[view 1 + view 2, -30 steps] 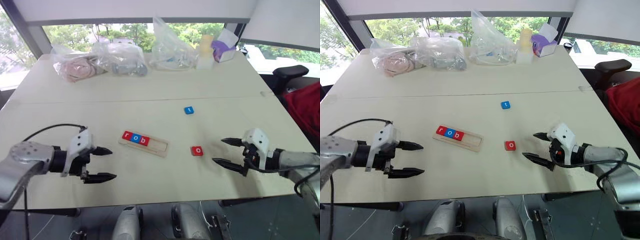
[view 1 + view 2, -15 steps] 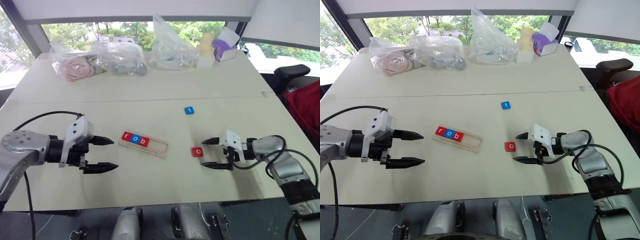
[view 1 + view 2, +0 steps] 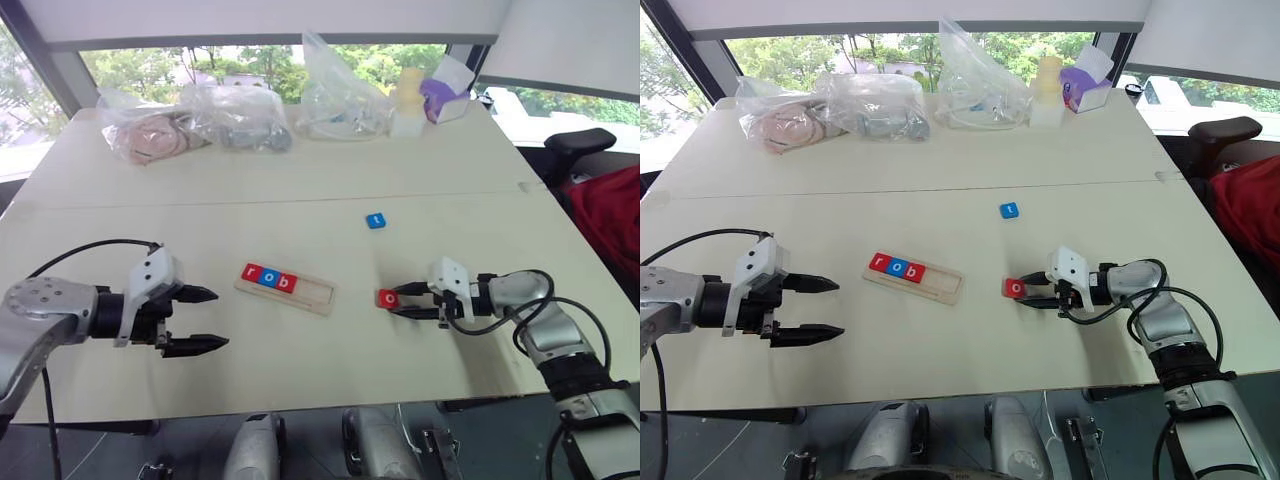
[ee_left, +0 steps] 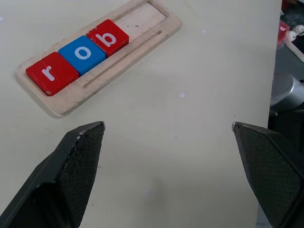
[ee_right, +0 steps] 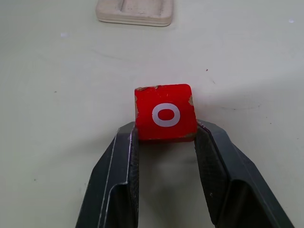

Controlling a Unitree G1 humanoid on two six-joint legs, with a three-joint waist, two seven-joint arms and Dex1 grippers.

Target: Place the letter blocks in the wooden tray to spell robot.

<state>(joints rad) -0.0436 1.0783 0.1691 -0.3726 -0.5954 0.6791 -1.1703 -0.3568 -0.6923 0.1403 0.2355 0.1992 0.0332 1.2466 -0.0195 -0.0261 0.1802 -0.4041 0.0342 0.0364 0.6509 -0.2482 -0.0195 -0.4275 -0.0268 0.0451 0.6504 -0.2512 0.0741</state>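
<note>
Cream table (image 3: 320, 180) holds the wooden tray (image 3: 310, 294) spelling r, o, b; right gripper (image 5: 166, 135) pinches the red o block (image 5: 165, 112) right of it; left gripper (image 3: 201, 319) spread wide, well left.

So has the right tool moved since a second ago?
Yes. The right tool has moved toward the tray, from the table's right side, and now grips the red o.

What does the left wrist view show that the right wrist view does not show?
Left wrist view: the r, o and b tiles seated in the wooden tray, beyond the open left gripper fingers.
Right wrist view: the red o tile, pinched by the right gripper.
Both: the tray and the pale table.
</note>
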